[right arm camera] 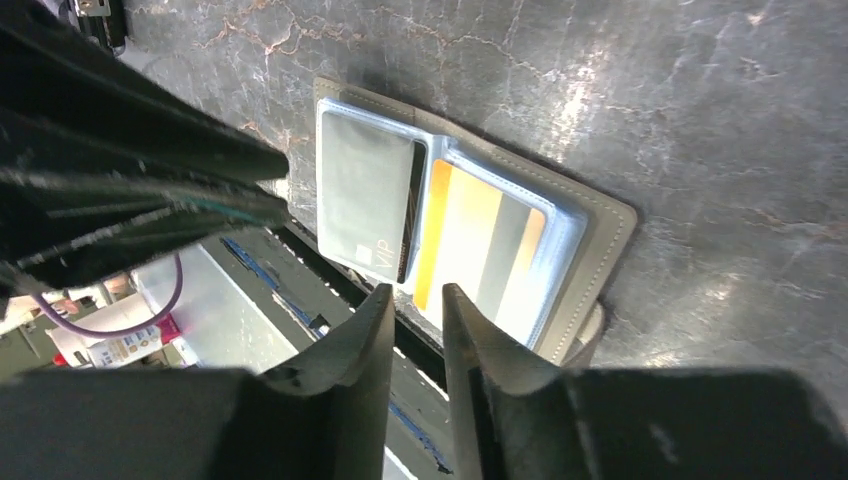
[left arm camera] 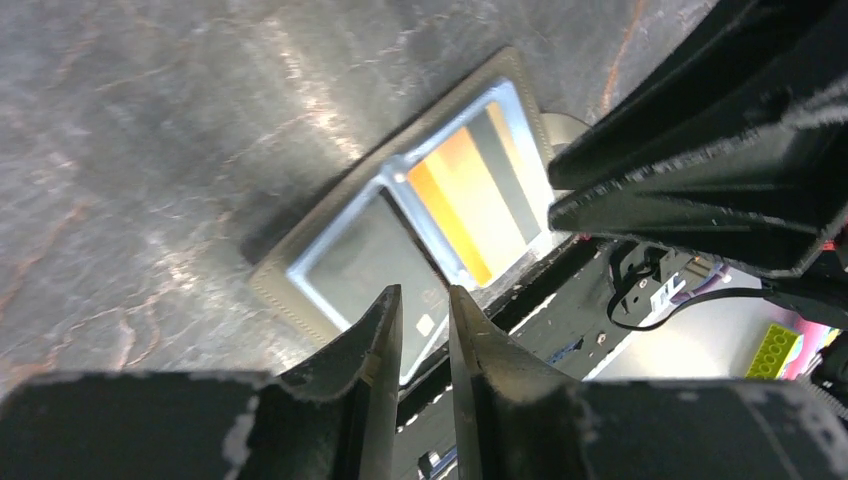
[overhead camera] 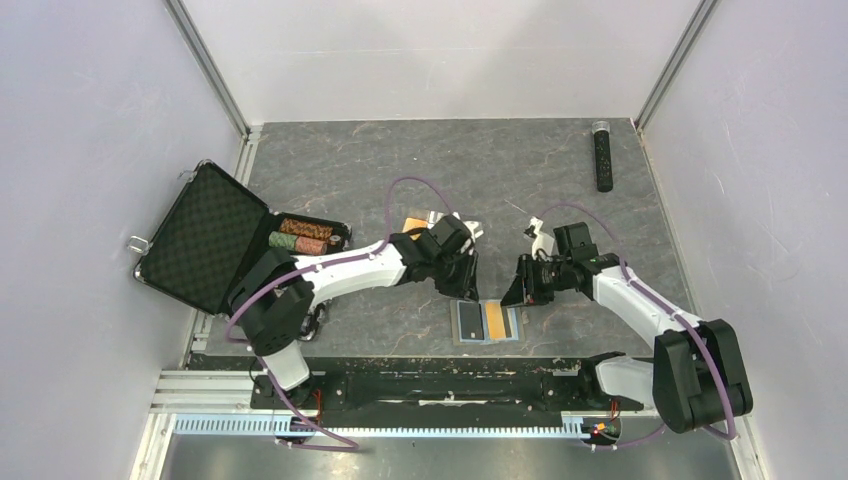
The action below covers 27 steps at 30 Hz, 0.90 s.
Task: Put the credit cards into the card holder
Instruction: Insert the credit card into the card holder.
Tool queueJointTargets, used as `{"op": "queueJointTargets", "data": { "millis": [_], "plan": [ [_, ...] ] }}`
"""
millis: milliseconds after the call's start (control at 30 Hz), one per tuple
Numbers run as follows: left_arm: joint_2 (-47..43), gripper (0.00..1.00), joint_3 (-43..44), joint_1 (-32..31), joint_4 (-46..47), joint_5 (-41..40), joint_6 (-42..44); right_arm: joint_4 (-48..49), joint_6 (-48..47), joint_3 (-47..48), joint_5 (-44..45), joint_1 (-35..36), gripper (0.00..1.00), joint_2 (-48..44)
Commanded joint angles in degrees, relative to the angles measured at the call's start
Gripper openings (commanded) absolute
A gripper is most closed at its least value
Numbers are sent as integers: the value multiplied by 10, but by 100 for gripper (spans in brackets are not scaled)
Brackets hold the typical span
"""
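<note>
Apparently between insertions: looking at card holder point(right arm camera: 603, 232) spread open flat at near edge of table point(overhead camera: 400, 170), with orange credit card point(right arm camera: 470, 245) sleeved in one pocket, grey card point(right arm camera: 365, 195) in the other. Spotted another orange card point(overhead camera: 414, 224) farther back, by left arm point(overhead camera: 350, 268). Probably next: lowering left gripper to holder, working on grey card's side. Hovering low over holder, left gripper point(left arm camera: 425, 300) and right gripper point(right arm camera: 417, 295), jaws slightly parted, gripping nothing
</note>
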Motion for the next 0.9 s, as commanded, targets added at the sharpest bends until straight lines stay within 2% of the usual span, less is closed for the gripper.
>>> {"op": "queueJointTargets", "data": {
  "millis": [0, 133, 300, 467, 867],
  "plan": [
    [-42, 31, -33, 26, 27, 19, -11, 21, 8, 3, -5, 17, 31, 8],
    [-51, 29, -55, 34, 35, 33, -12, -7, -7, 13, 74, 21, 46, -2],
    [-37, 18, -68, 33, 77, 63, -32, -20, -17, 0, 119, 21, 53, 3],
    [2, 13, -44, 16, 101, 79, -45, 8, -5, -25, 103, 21, 54, 8],
    [105, 5, -9, -21, 108, 78, -56, 13, 5, -10, 94, 22, 39, 0]
  ]
}}
